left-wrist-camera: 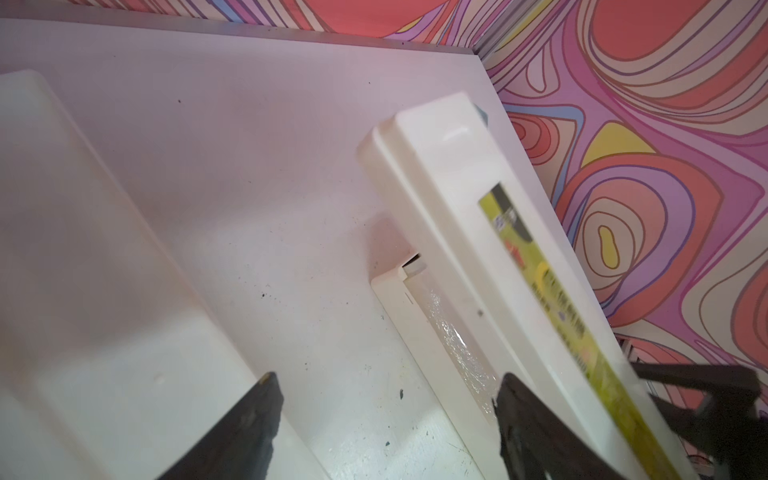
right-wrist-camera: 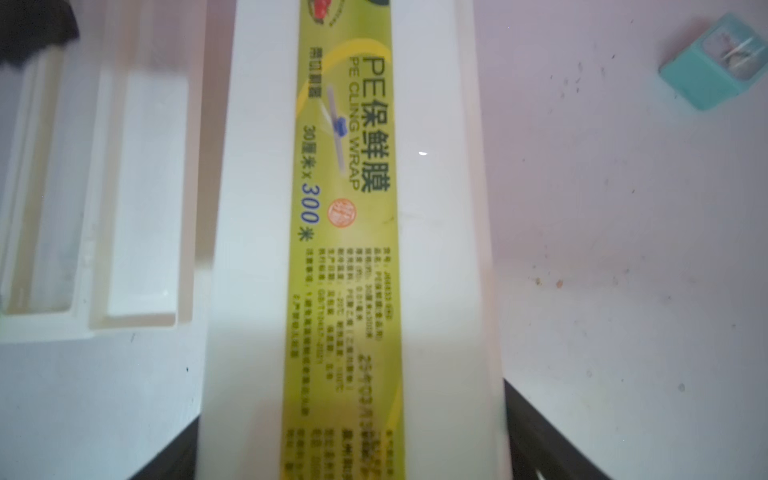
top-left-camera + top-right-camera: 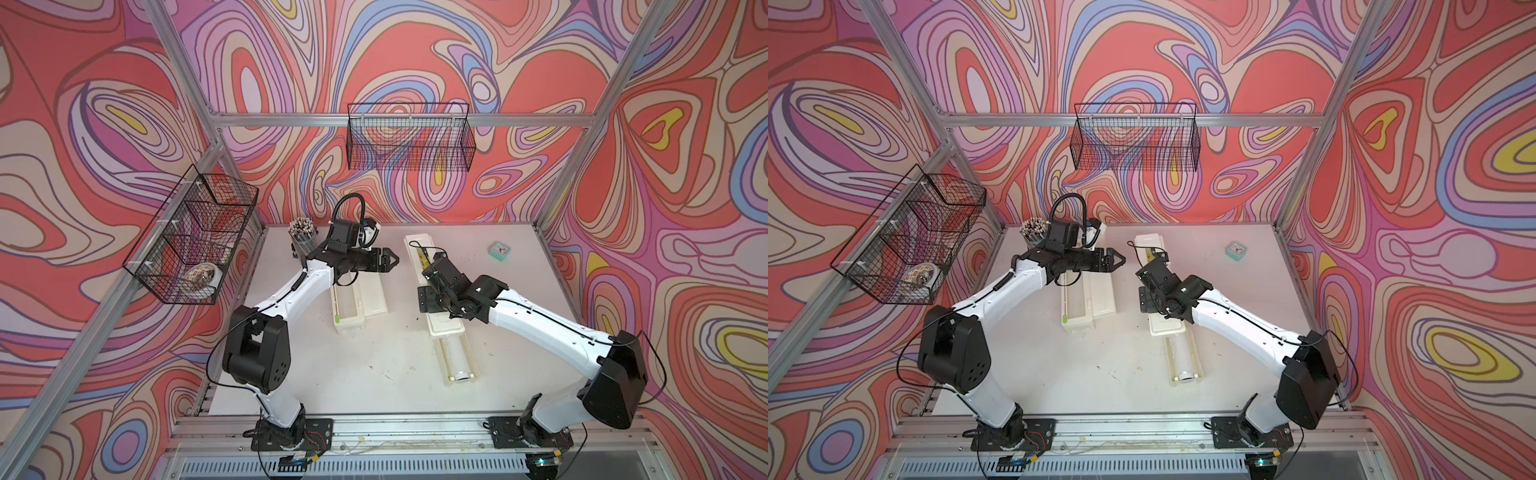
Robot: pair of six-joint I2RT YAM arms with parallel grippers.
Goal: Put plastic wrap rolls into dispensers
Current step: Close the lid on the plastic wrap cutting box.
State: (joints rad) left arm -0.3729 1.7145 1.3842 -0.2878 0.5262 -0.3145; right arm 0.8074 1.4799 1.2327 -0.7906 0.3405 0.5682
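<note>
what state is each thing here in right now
left dispenser, open
left lid, folded out flat beside it
right dispenser, open
right lid, raised, tilted over the tray
plastic wrap roll, lying in the right dispenser
left pincer, open, empty
right pincer, shut on right lid
back basket, empty

Both top views look steeply down from high above the near edge of the surface [image 3: 374,365] [image 3: 1100,365], facing the back wall [image 3: 415,54]; they share nearly the whole scene. The left wrist view rides low and close, looking past the left tool [image 1: 386,378] across the surface to the lid [image 1: 436,174]. The right wrist view sits tight over that lid [image 2: 257,208], looking along it, its label [image 2: 345,249] large in frame.
</note>
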